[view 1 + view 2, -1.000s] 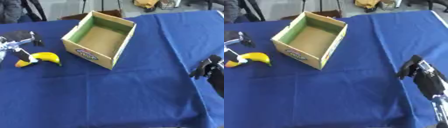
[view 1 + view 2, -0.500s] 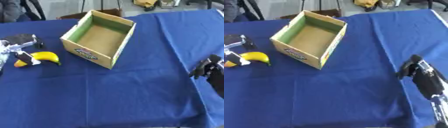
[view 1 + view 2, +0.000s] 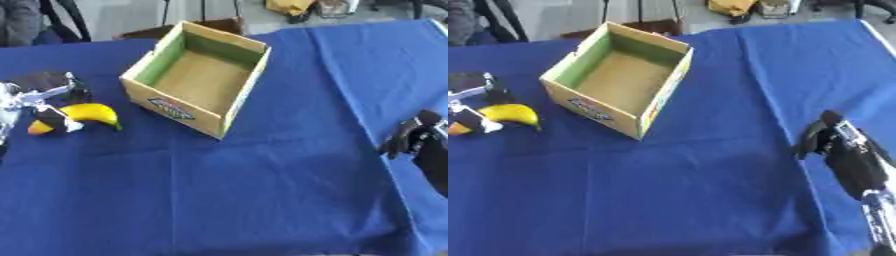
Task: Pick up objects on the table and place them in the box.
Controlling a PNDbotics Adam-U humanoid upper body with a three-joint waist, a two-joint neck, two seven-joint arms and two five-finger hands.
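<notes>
blue cloth (image 3: 262, 190) covers the whole table, with an open cardboard box (image 3: 194, 85) standing empty toward the far side and a banana (image 3: 87, 114) lying just to its left. the left hand (image 3: 39, 100) is at the banana's left end, fingers curled about it, though whether they truly grip it i cannot tell; the right hand (image 3: 833, 142) hangs idle near the right edge, fingers bent, holding nothing. the banana looks light, curved and soft enough to bruise, so taking it around the thick middle seems safest.

Yellow banana (image 3: 87, 113) lies left of open, empty box (image 3: 198, 85).
</notes>
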